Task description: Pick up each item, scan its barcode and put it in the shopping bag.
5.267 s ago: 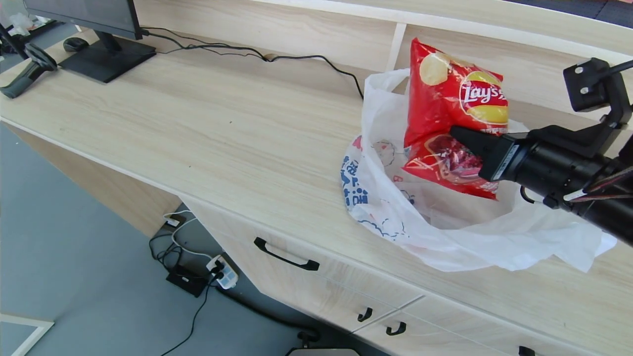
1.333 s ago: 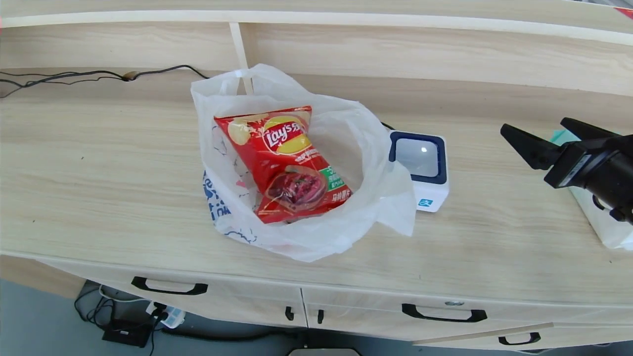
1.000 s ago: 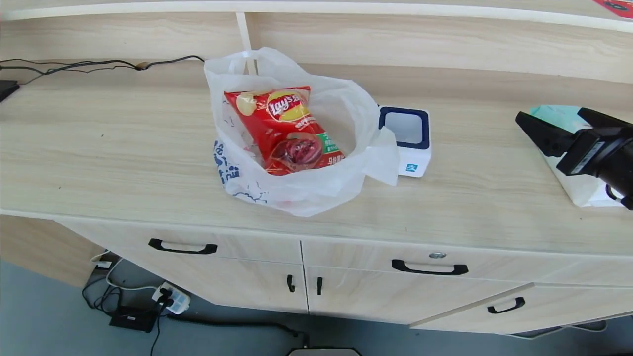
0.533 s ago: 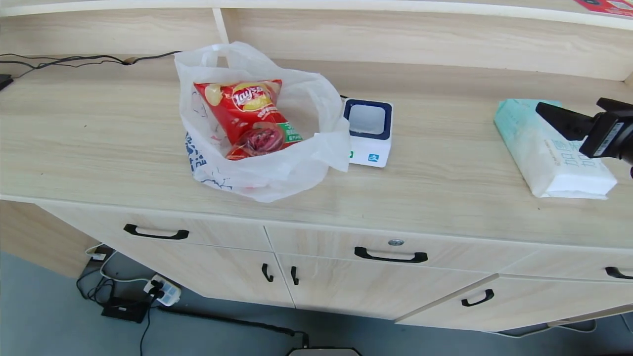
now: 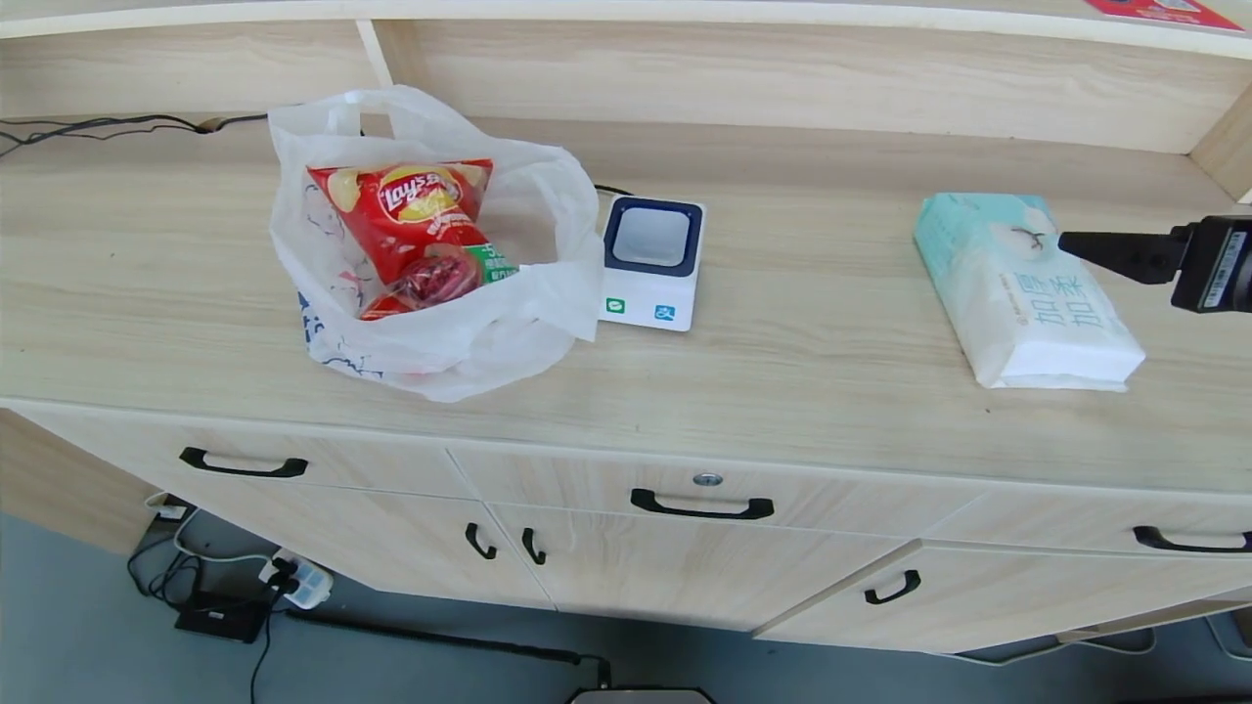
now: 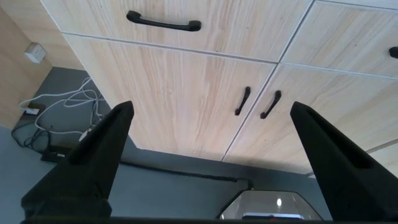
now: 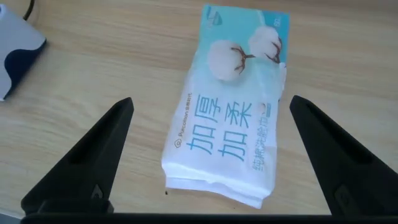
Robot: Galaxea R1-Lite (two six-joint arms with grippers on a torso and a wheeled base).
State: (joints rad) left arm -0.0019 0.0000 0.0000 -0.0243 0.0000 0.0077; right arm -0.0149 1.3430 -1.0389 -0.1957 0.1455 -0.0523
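A white plastic shopping bag [image 5: 440,337] stands open on the left of the wooden counter, with a red chips bag [image 5: 406,220] leaning inside it. Just right of it sits a white and blue barcode scanner [image 5: 652,259] [image 7: 15,53], window up. A pale blue and white tissue pack [image 5: 1022,288] [image 7: 227,134] lies flat at the right. My right gripper [image 5: 1076,242] [image 7: 211,106] hovers open over the pack, its fingers spread wider than the pack and apart from it. My left gripper [image 6: 211,109] is open and holds nothing, low in front of the cabinet doors.
The counter [image 5: 782,381] has a raised back wall and a shelf above. Black cables [image 5: 98,125] run along the back left. Drawers with black handles [image 5: 701,506] sit under the front edge. Bare counter lies between scanner and tissue pack.
The head camera has panned right. The chips bag, held by my right gripper above the shopping bag 5.3 s ago, now rests inside it. The right gripper has opened and moved over the tissue pack.
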